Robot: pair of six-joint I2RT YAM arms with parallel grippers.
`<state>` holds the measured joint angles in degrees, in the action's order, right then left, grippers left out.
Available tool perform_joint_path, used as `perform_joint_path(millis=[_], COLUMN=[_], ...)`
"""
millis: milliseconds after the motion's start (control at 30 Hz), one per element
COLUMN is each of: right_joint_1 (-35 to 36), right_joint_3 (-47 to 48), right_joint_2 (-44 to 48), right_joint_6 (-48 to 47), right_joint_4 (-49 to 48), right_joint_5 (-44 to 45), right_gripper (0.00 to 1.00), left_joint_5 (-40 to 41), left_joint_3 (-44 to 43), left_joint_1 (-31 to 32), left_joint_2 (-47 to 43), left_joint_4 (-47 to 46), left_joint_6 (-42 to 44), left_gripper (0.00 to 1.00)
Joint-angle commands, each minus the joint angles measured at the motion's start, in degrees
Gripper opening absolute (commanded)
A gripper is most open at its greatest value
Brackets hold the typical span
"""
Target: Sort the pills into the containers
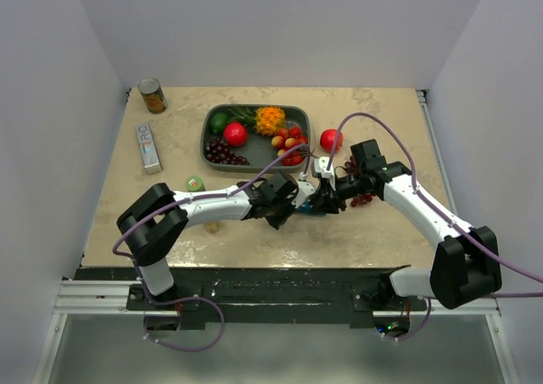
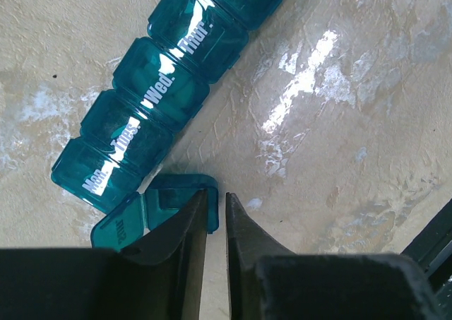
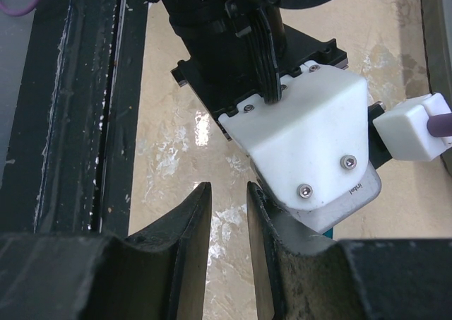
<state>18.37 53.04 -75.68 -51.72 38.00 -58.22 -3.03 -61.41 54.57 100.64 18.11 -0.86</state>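
Both the left gripper and the right gripper are open a crack, holding nothing. One loose teal cell lies at the left gripper, just beside the strip of containers, near the middle of the table.

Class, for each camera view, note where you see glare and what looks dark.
Top external: even light, no strong glare. Left wrist: white glare streaks across the teal containers, over the day labels, and a bright patch on the table; the left gripper's fingers are dark silhouettes. Right wrist: smaller glare patches on the table above the right gripper's fingers, also dark.
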Motion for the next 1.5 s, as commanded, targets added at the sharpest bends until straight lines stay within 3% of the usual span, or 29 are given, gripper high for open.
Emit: perform_joint_path(millis=[0, 267, 433, 533, 700, 767, 900, 1033, 1167, 1200, 1333, 1467], right_joint_1=[-0.4, -0.4, -1.1, -2.2, -4.0, -4.2, -4.2, -4.1, -4.2, -4.2, -4.1, -4.2], right_joint_3=[3.6, 3.7, 4.4, 5.1, 5.4, 5.0, 4.1, 3.7, 3.5, 3.5, 3.4, 3.2], right_joint_2=[0.8, 0.9, 1.1, 1.2, 2.0, 2.0, 2.0, 1.9, 1.8, 1.7, 1.5, 1.5], right_joint_6=[-2.2, -2.2, -4.4, -6.5, -7.4, -6.2, -5.1, -4.0, -3.7, -3.7, -3.6, -3.6], right_joint_4=[-8.0, -7.9, -5.7, -3.3, -2.2, -2.9, -4.9, -5.7, -6.1, -6.2, -6.2, -6.4], right_joint_5=[-1.3, -1.5, -1.9, -2.4, -2.7, -2.0, -1.9, -1.8, -1.9, -2.0, -2.4, -2.6], right_gripper=[0.31, 0.32, 0.35, 0.39, 0.48, 0.59, 0.71, 0.74, 0.75, 0.76, 0.76, 0.77], left_joint_5=[-4.4, -4.5, -5.5, -5.8, -3.9, -0.4, 7.5, 18.4, 22.3, 22.5, 30.7, 30.7], left_joint_3=[-2.0, -3.2, -3.1, -2.1, 3.3, 6.2, 9.9, 11.8, 14.2, 14.0, 12.2, 11.3], left_joint_1=[3.7, 3.7, 3.7, 3.7, 3.7, 3.6, 2.4, -1.7, -4.9, -5.1, -6.0, -10.3], left_joint_2=[-1.6, -4.6, -8.2, -12.3, -25.0, -32.0, -42.9, -49.9, -53.2, -52.7, -47.3, -44.5], left_joint_4=[-0.1, 1.3, 1.8, 1.7, -0.4, -0.8, 3.8, 14.0, 21.6, 22.4, 29.3, 27.3], left_joint_6=[3.8, 2.6, 1.3, -1.3, -6.1, -8.4, -16.2, -23.6, -31.6, -33.5, -39.4, -37.3], left_gripper=[0.22, 0.30, 0.41, 0.55, 0.67, 0.70, 0.83, 0.84, 0.80, 0.74, 0.73, 0.73])
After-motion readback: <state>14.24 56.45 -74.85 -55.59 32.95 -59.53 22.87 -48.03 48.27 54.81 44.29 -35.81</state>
